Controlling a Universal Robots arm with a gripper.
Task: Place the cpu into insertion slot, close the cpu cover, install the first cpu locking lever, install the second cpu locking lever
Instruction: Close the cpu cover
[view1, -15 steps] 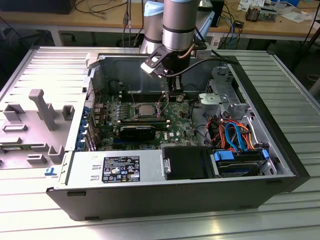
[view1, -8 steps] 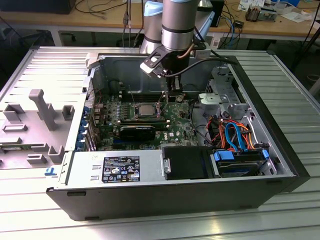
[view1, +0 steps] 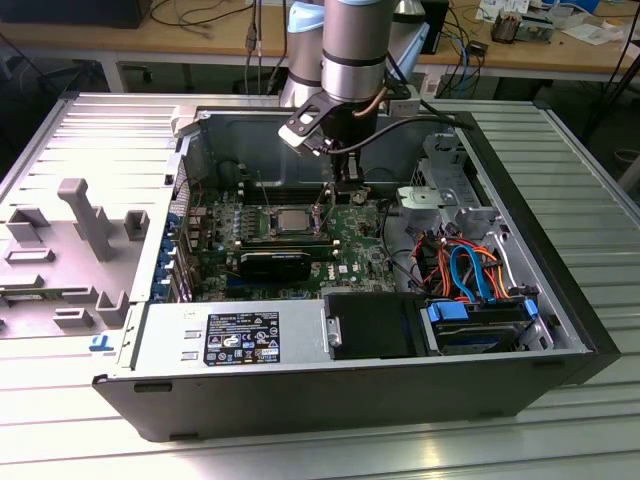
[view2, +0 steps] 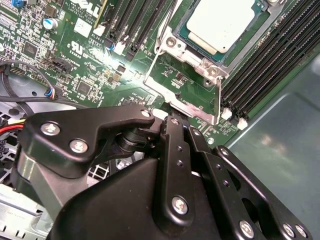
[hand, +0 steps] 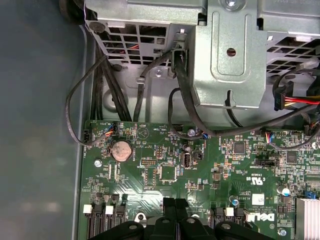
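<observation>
Your arm (view1: 355, 50) reaches down into the open computer case (view1: 330, 405). The case sits on the ribbed metal surface (view1: 590, 160). Your tool (view1: 345, 192) hangs low over the green board (view1: 350, 250), just beside the chip socket, on the exterior view's right of it.

The chip (view1: 293, 217) lies flat in its socket, with its pale grey top facing up. In the second wrist view you can see the chip (view2: 225, 22) sitting inside the square metal frame of the socket. Long black slots (view2: 265, 65) run along one side of it.

The cover (view2: 192, 107) is swung open and off the chip. It is a thin silver frame, and you can see the green board through its open middle. Its free edge points toward your tool (view2: 181, 124).

The two black fingers (view2: 172, 135) are pressed close together. Their tips sit right on the free edge of the cover, but they are not clamped on that thin edge. You cannot see the very spot where they meet it.

In the first wrist view the tool (hand: 176, 202) shows its two tips side by side above the green board (hand: 165, 150). Near them are a round silver battery (hand: 121, 150), looping black cables (hand: 75, 115) and a grey metal cage (hand: 230, 65).
</observation>
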